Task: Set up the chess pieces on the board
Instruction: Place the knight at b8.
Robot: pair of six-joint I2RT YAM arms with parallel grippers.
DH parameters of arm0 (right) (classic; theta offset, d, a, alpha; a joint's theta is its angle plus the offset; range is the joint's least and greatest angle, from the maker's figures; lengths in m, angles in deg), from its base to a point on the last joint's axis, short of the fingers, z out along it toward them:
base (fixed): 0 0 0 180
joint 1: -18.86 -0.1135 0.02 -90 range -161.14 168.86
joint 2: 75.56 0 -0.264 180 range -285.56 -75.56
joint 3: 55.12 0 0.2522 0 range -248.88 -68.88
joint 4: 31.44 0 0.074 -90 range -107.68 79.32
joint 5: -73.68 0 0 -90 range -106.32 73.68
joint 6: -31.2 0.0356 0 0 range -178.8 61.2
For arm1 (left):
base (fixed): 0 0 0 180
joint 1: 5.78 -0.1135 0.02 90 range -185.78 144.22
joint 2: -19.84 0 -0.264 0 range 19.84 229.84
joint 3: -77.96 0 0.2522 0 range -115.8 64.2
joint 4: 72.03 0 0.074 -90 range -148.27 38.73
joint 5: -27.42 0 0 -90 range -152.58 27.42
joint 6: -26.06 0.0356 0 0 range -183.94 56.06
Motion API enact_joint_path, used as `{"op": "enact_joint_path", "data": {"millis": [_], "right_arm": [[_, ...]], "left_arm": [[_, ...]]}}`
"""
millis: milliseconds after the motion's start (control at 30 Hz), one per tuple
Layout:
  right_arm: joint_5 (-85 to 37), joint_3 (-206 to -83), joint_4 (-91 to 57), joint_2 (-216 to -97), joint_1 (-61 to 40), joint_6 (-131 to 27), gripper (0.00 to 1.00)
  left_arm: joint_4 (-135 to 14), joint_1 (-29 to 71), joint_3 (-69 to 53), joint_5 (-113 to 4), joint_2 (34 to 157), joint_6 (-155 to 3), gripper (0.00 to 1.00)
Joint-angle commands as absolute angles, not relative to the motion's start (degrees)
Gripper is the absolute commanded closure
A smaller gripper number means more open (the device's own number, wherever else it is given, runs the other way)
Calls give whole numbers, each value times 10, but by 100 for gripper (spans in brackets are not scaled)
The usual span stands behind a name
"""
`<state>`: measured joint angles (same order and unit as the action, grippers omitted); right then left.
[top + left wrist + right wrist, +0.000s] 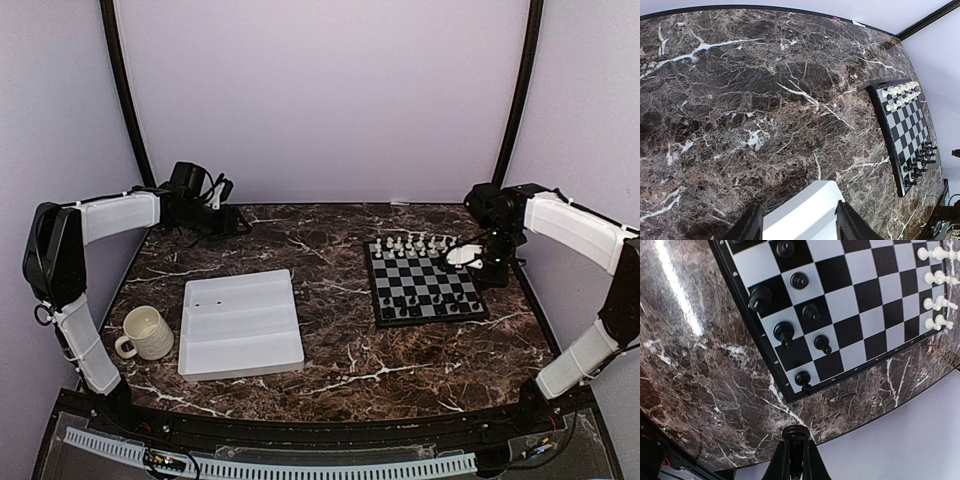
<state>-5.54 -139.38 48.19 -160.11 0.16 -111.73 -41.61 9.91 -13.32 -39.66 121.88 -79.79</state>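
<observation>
Jaws of the right gripper (796, 439) are closed and those of the left gripper (799, 222) parted and empty, while the black-and-silver checked chessboard (430, 283) on the marble desk (330, 240) carries tiny white chessmen (412, 243) along its far rows and black chessmen (420, 303) along its near rows, so little seems left.

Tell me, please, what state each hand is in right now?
Left hand: open, holding nothing.
Right hand: closed, holding a black chess piece.
</observation>
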Motion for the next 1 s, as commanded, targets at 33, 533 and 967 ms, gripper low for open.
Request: {"op": "enact_joint_path", "data": {"millis": [33, 533, 967], "right_arm": [[-26, -1369, 460, -1608, 4, -1132, 100], [-73, -1352, 421, -1669, 5, -1115, 99], [-64, -1338, 381, -1702, 5, -1104, 96]], "left_arm": [[-436, 101, -120, -361, 1183, -811, 47], [-433, 102, -123, -352, 1189, -813, 46], [-433, 104, -124, -343, 1193, -815, 44]]}}
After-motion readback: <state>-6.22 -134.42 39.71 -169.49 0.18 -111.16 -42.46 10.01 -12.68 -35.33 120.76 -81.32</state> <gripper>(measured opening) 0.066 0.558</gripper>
